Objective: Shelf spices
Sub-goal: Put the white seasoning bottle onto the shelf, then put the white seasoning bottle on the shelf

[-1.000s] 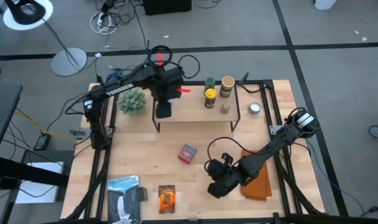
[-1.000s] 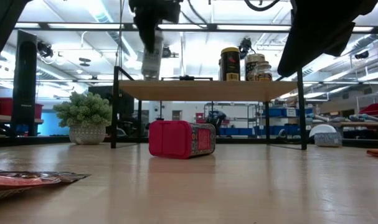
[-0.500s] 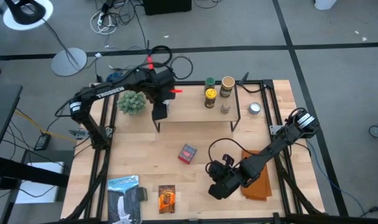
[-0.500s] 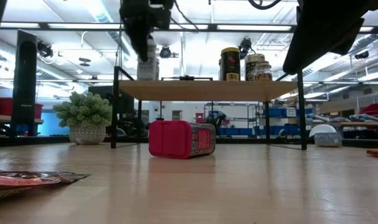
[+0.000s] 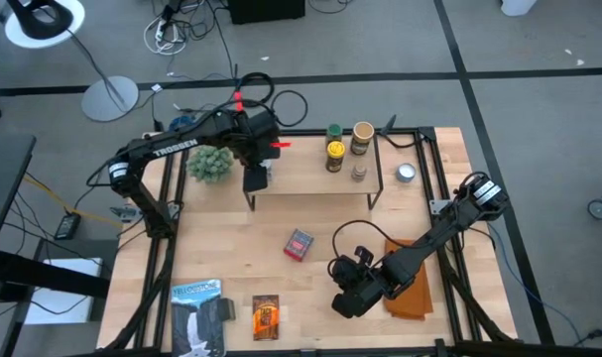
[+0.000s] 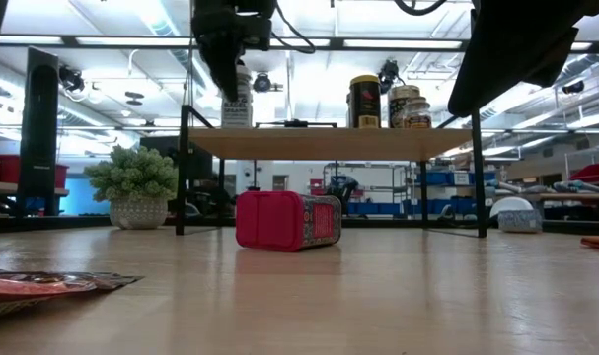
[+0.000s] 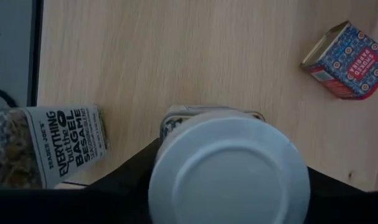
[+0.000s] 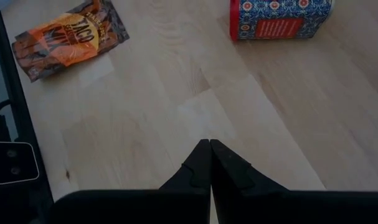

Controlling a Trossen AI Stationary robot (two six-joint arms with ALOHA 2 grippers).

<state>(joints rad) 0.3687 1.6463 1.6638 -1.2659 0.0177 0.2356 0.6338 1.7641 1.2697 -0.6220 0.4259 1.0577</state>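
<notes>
Left fingers point(image 7: 229, 186) part open around one white-lidded jar point(image 7: 229, 180) at shelf point(image 5: 305, 177) edge; right fingers point(image 8: 210, 163) closed — one red box point(image 5: 299, 243)

I see a white-lidded jar point(image 7: 229, 168), a red box point(image 5: 299, 243) patterned blue and red, an orange-brown packet point(image 8: 68, 36), and a light wooden shelf point(image 5: 310, 177) on black legs

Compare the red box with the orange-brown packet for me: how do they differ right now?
The red box is a blocky tin lying on its side mid-table, in front of the shelf; the orange-brown packet is a flat pouch lying near the table's front edge. The box carries a blue patterned face with a red label; the packet is printed orange and dark. Both sit on the table, not yet shelved, and no gripper touches either.
</notes>
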